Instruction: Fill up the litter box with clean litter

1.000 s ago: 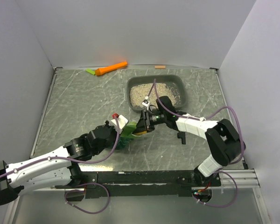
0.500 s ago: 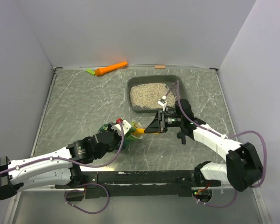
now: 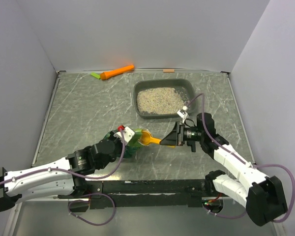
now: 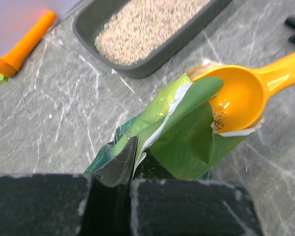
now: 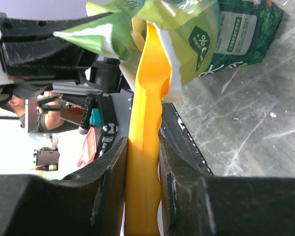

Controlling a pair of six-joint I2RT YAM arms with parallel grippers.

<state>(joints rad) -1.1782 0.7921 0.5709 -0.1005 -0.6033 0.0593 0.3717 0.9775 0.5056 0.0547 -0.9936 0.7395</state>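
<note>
Clean litter (image 3: pixel 160 100) lies in the litter box (image 3: pixel 155 115) near the far edge of the worktop (image 3: pixel 88 108). The left end effector (image 3: pixel 124 135), jaws together, pinches the green bag (image 4: pixel 184 140). The right end effector (image 3: pixel 173 136) clamps the orange scoop (image 4: pixel 238 91), whose bowl sits in the bag's mouth.

Shifted rightward from mid-frame with the right gripper (image 3: pixel 168 140), drawing the orange scoop (image 3: pixel 148 139) back out of the green bag (image 3: pixel 133 145) until its bowl shows at the open mouth.
</note>
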